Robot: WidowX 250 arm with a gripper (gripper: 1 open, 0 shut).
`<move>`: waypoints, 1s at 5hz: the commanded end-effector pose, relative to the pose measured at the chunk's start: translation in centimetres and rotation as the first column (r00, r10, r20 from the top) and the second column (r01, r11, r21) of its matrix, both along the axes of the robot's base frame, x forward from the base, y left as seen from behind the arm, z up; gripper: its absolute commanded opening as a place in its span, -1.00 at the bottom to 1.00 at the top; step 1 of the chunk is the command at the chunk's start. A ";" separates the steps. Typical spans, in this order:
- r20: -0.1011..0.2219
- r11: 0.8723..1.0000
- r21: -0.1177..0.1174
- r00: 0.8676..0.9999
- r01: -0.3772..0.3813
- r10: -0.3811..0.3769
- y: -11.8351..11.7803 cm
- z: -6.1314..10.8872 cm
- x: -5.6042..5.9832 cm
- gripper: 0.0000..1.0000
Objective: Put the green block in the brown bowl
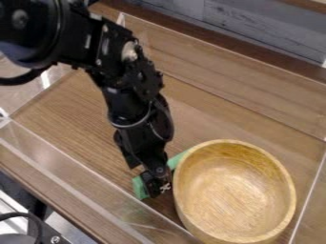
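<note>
The green block (148, 183) lies flat on the wooden table just left of the brown bowl (237, 193), with only its ends showing from behind the arm. My black gripper (155, 181) points straight down right over the block, its fingers low at the block and the jaws wide apart. From this angle I cannot tell whether the fingers touch the block. The large round wooden bowl sits at the lower right and holds nothing.
A clear plastic wall (76, 181) runs along the table's near edge and left side. The wood-grain tabletop (242, 95) stretches behind the arm toward a grey back wall (254, 24).
</note>
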State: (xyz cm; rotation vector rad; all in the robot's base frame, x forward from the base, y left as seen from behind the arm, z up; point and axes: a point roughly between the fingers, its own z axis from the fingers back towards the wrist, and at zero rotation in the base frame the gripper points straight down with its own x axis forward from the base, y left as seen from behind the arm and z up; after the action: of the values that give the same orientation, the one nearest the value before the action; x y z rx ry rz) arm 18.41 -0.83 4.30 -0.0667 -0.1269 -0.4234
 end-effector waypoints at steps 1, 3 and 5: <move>0.025 1.000 -0.001 1.000 -0.010 0.010 0.1 -0.2 0.6 1.00; 0.028 1.000 0.000 1.000 -0.005 0.005 0.1 -0.5 1.0 -1.00; 0.030 1.000 0.002 1.000 -0.003 0.003 0.2 0.6 1.5 -1.00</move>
State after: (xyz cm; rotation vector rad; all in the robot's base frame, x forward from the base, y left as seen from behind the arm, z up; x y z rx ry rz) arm 18.77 -0.83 3.87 -0.0742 -0.1019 -0.4230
